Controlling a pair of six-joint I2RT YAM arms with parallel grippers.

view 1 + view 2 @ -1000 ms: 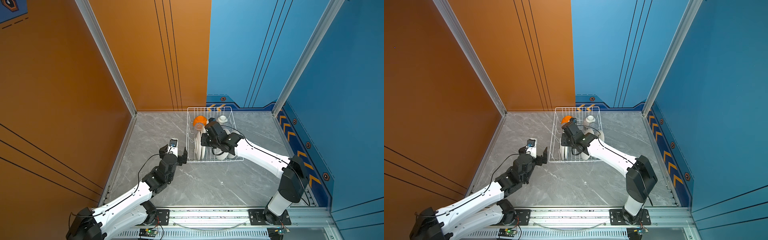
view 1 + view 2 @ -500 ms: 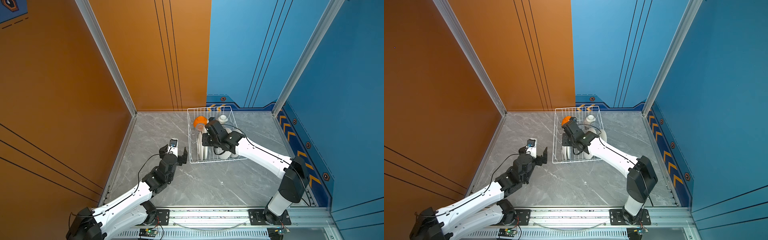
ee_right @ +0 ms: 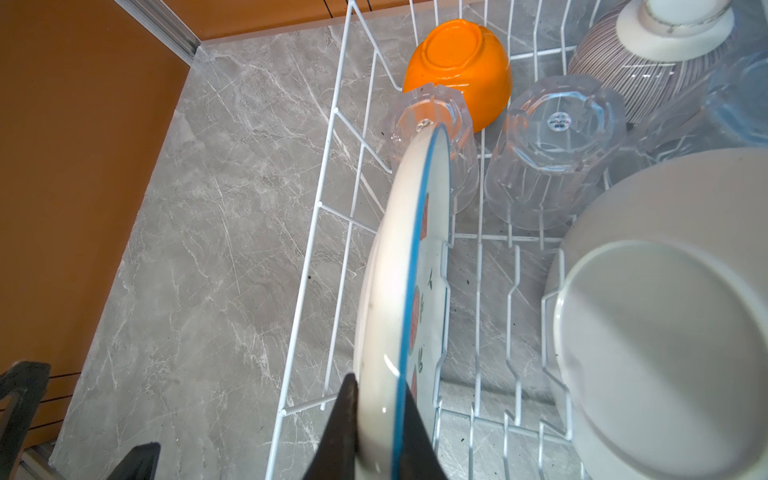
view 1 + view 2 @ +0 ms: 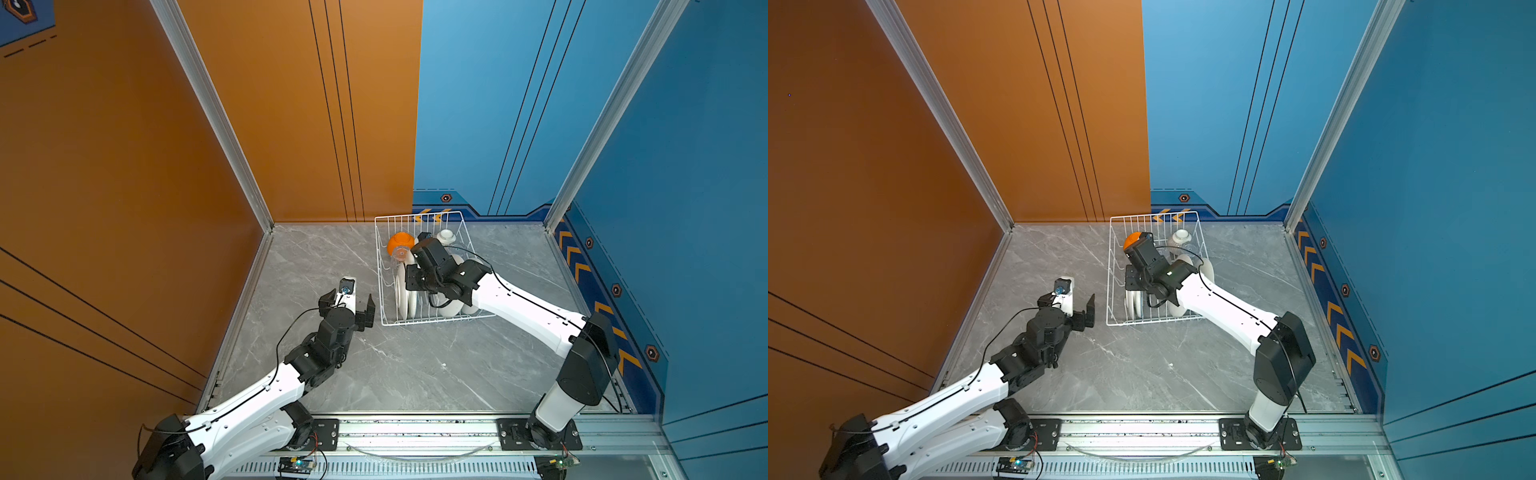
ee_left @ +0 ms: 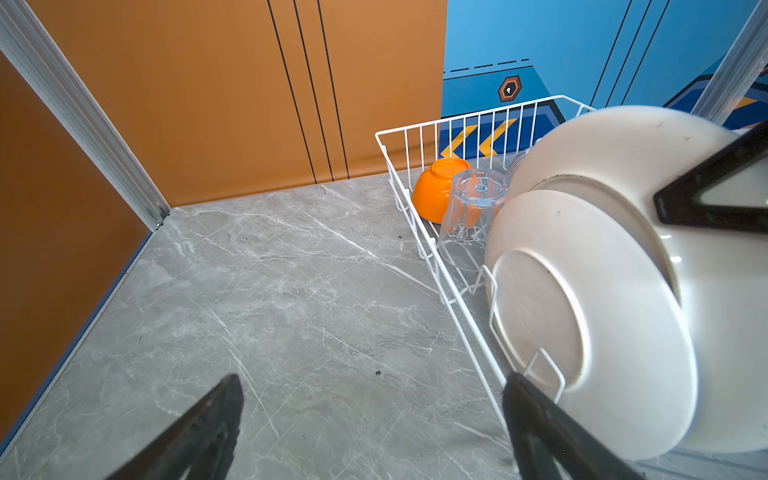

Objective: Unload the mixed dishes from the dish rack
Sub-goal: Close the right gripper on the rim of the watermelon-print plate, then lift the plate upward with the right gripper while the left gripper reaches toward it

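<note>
Right wrist view: the plate (image 3: 399, 266) is clamped at its rim by the right gripper (image 3: 380, 386) inside the rack (image 3: 331, 137); a straight upward lift is called for. The left gripper (image 4: 350, 305) is held apart.

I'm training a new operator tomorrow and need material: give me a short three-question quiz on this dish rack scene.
1. True or false: the right claw is shut on the blue-rimmed plate.
2. The orange bowl in the dish rack sits: A) mouth up, B) base up, C) stacked on a plate.
3. Which claw is open, outside the rack?
Key: 1 true; 2 B; 3 left claw.
</note>
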